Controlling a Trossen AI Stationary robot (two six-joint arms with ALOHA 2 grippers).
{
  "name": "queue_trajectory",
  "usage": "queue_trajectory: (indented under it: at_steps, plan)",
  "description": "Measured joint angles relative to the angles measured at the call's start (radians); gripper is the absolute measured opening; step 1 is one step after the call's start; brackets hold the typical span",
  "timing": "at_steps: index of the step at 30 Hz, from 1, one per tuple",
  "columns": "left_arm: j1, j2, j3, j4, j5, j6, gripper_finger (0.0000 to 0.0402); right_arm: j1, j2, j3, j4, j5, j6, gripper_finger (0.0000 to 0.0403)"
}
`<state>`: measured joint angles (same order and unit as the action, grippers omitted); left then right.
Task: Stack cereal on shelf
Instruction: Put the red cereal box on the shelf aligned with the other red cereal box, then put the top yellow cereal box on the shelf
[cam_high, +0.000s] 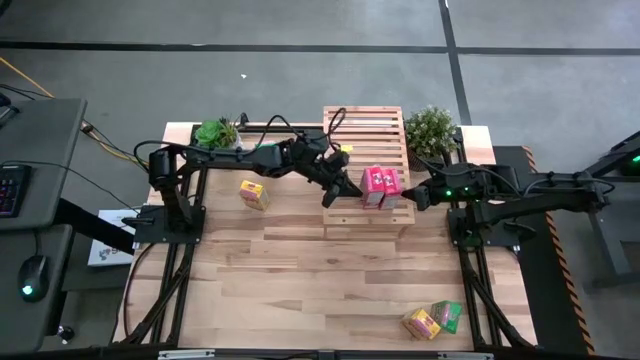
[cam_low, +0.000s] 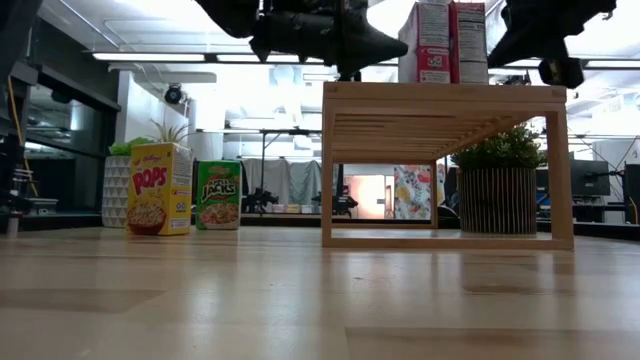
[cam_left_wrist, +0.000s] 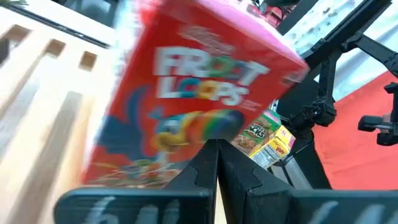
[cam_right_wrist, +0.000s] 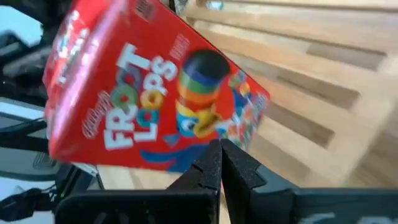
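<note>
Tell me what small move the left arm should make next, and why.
Probably swing the left tool, which looks shut and empty, back toward the yellow box nearest it. Both red boxes already stand side by side on the shelf, so that box seems the closest one left.

This was a robotics lab or open workshop hall. The wooden surface (cam_high: 300, 270) stood on a bare concrete floor (cam_high: 300, 85) marked with dark lines. A desk with a keyboard (cam_high: 10, 190) and mouse (cam_high: 33, 268) sat alongside. Beyond the surface, ceiling strip lights (cam_low: 160, 57), monitors (cam_low: 590, 180) and other equipment filled the room.
</note>
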<state>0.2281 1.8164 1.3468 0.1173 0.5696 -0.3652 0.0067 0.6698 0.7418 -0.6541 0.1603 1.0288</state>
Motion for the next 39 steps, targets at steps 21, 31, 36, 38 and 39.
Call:
queue_trajectory:
  at_steps: [21,31,36,38,39]
  plan:
    - [0.078,0.000,0.000,-0.045,-0.027,0.002,0.0000,0.018,0.108,0.000,0.113,-0.191,0.003,0.0000]
    - [0.078,0.000,0.000,-0.044,-0.029,0.019,0.0000,0.018,0.109,0.000,0.146,-0.145,0.010,0.0000]
    - [0.078,0.000,0.000,-0.044,-0.030,0.020,0.0000,0.018,0.109,0.000,0.146,-0.176,0.011,0.0000]
    - [0.081,0.000,0.000,-0.044,-0.026,0.028,0.0000,0.018,0.106,0.000,0.144,-0.216,0.009,0.0000]
    - [0.086,0.000,0.000,-0.045,-0.022,0.035,0.0000,0.018,0.102,0.000,0.142,-0.242,0.004,0.0000]
